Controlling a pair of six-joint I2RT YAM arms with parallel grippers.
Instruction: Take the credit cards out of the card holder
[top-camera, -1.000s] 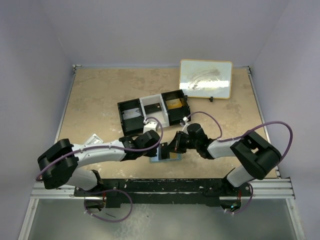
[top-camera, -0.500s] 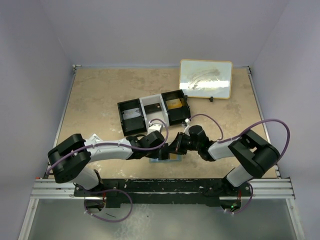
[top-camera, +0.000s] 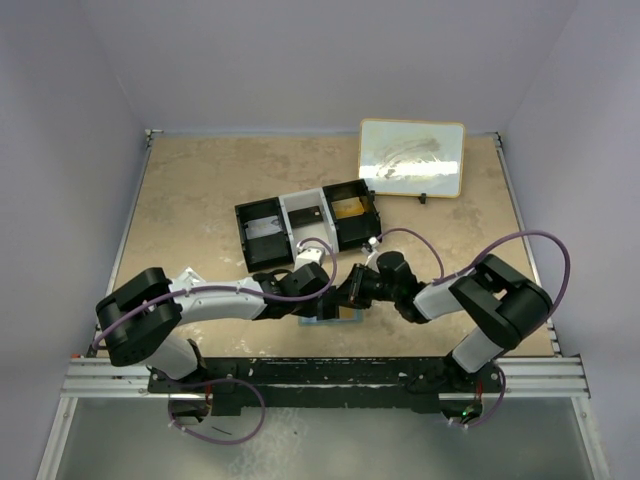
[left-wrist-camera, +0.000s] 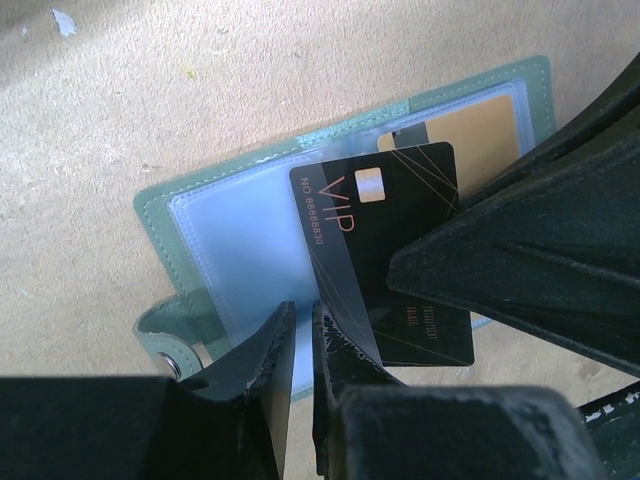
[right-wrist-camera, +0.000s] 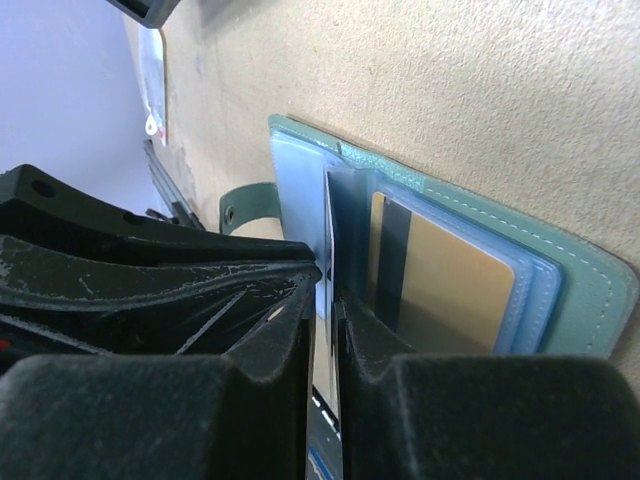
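card holder (left-wrist-camera: 165, 215) open near tray (top-camera: 330, 215); both jaws crowd dark card (left-wrist-camera: 400, 250).

**Two white-and-black arms, purple cabling all over**

I'm on the overhead feed. At eight o'clock is the left arm (top-camera: 215, 297): slim white links between bulky black joint housings. At four o'clock, the right arm (top-camera: 437, 298) wears the same livery. A purple cable (top-camera: 533, 234) loops off each arm, and more purple coils sit down by the bases. At six o'clock a silver rail (top-camera: 100, 380) carries a black mounting plate (top-camera: 330, 390). Over to the wrist feeds. The left gripper (left-wrist-camera: 303, 340) has matte black fingers (left-wrist-camera: 255, 370), wedge-shaped and tapering to thin tips. The right gripper (right-wrist-camera: 328, 300) has the same black moulding, rounded and chunky nearest my lens.
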